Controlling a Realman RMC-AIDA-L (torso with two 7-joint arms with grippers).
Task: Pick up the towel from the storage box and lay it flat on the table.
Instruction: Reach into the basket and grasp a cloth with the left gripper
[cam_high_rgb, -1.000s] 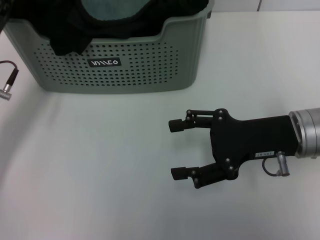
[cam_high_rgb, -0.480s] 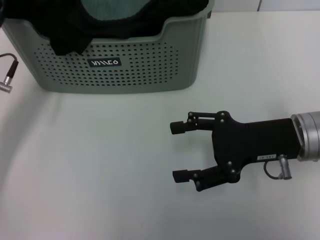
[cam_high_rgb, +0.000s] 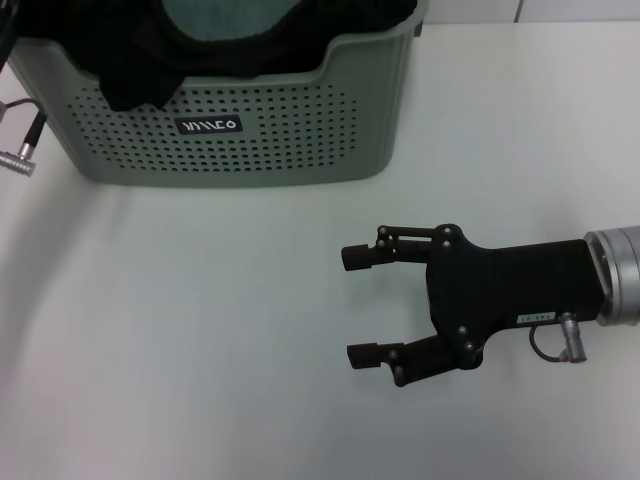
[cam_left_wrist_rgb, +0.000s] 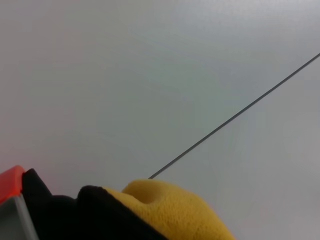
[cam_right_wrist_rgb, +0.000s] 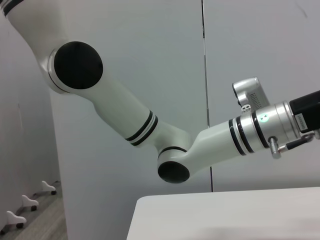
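The left gripper's jaws cannot be seen; only its connector (cam_high_rgb: 22, 150) shows beside the storage box (cam_high_rgb: 230, 130), where the towel (cam_high_rgb: 150, 55) lies bunched. In front of the box's right end, the right gripper (cam_high_rgb: 360, 305) hovers over the counter (cam_high_rgb: 200, 330), jaws released.

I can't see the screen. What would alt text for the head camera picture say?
A black right gripper, fingers open and holding nothing, hovers over a white table. Behind it stands a sage-green storage box with dark cloth heaped inside and spilling over its dipped front rim.
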